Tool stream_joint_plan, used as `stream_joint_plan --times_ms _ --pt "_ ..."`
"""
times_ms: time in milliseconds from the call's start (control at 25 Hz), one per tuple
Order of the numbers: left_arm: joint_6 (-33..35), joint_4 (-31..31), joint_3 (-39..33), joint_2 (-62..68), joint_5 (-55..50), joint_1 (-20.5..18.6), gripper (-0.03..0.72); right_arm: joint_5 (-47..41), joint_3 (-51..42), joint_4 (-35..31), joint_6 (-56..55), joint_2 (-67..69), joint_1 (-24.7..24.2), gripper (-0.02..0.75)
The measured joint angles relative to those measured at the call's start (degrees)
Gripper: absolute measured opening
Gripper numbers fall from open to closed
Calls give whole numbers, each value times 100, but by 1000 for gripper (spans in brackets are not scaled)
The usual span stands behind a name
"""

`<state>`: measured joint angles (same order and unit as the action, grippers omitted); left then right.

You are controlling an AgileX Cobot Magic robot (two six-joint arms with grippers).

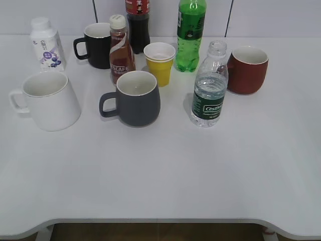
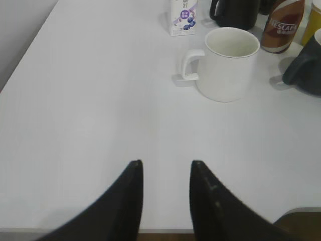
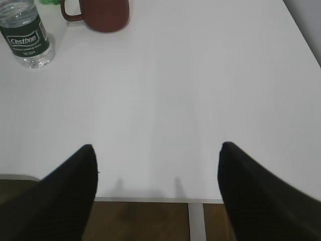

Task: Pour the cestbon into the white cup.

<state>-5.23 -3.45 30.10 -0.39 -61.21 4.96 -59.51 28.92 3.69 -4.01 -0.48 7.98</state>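
Observation:
The cestbon (image 1: pixel 209 88) is a clear ribbed bottle with a dark green label; it stands upright right of centre with no cap, and shows in the right wrist view (image 3: pixel 26 35) at top left. The white cup (image 1: pixel 49 100) stands upright at the left, handle to the left, and looks empty in the left wrist view (image 2: pixel 225 63). My left gripper (image 2: pixel 165 163) is open and empty over the table's front edge, well short of the cup. My right gripper (image 3: pixel 156 146) is wide open and empty at the front edge, far from the bottle. Neither gripper shows in the exterior view.
A dark grey mug (image 1: pixel 134 98) stands between cup and bottle. Behind are a brown coffee bottle (image 1: pixel 121 49), a black mug (image 1: pixel 96 45), a yellow paper cup (image 1: pixel 160 62), a green soda bottle (image 1: pixel 190 34), a dark cola bottle (image 1: pixel 138 22), a red mug (image 1: pixel 247 69) and a white milk bottle (image 1: pixel 46 44).

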Motion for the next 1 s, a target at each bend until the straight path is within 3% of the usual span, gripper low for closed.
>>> stream_joint_plan --times_ms 1000 --pt "0 0 0 0 0 0 241 0 0 0 0 0 0 557"
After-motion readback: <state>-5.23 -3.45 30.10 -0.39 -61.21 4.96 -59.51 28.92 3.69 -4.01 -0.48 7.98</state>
